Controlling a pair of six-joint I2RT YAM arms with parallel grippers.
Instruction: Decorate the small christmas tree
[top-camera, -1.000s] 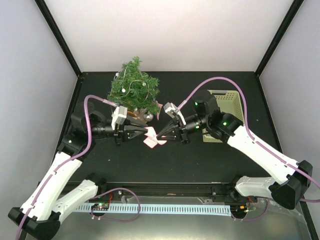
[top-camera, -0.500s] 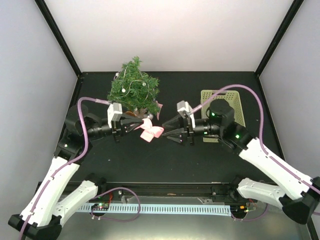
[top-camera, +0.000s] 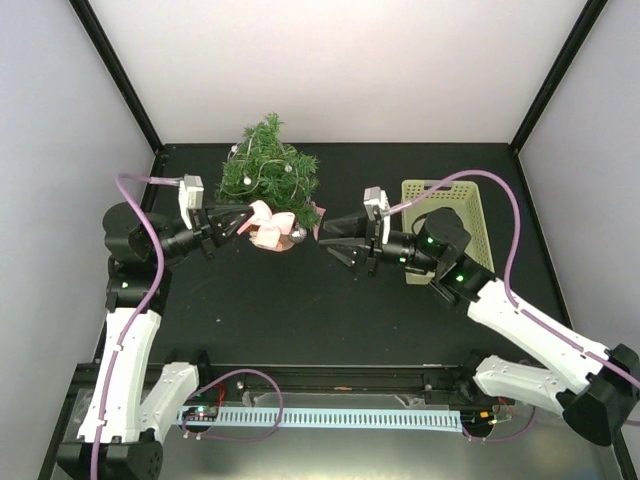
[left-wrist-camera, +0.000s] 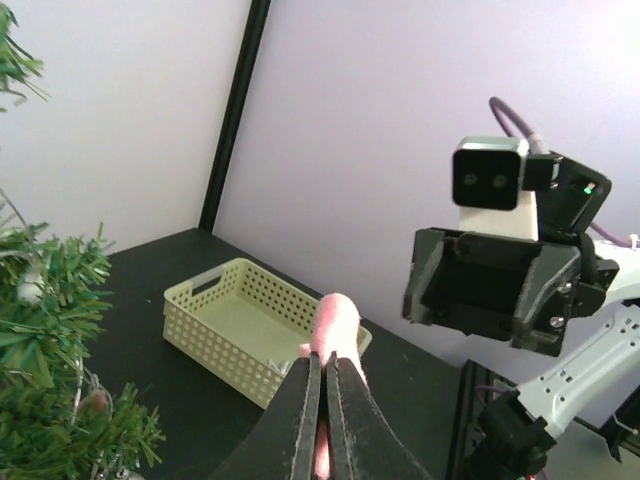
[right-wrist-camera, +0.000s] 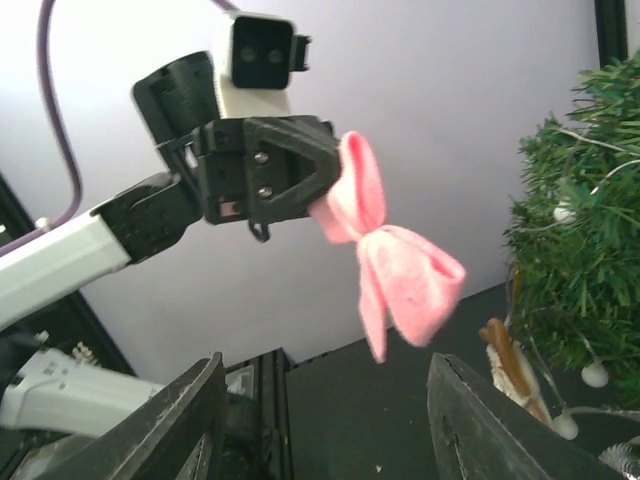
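left hand: pressed shut, pinching the pink bow by one loop. The rest hangs free past the tips.
right hand: spread and holding nothing. Tips aim left at the bow, apart from it.
tree: upright at the back-left of the counter. It carries a light string and a few small ornaments.
bow vs tree: from above the bow overlaps the low front branches. The right wrist view shows a gap to the needles, so call it just beside, not touching.
key relation: the tree lies back-wall side of your left tips. In the left wrist view the needles sit at the left edge, so you're aimed past the tree toward the basket, not into the branches.
axes: tree vertical, left hand roughly level across the counter, bow drooping from the pinch.
nearer arm: left, just beside the tree. The right is near, on the tree's other side.
next, my read: swing your left tips toward the back wall into the foliage, and let go only once the bow is seated.
risk: the tree looks light, so a push could tip it. The bow may also slide off the needles.
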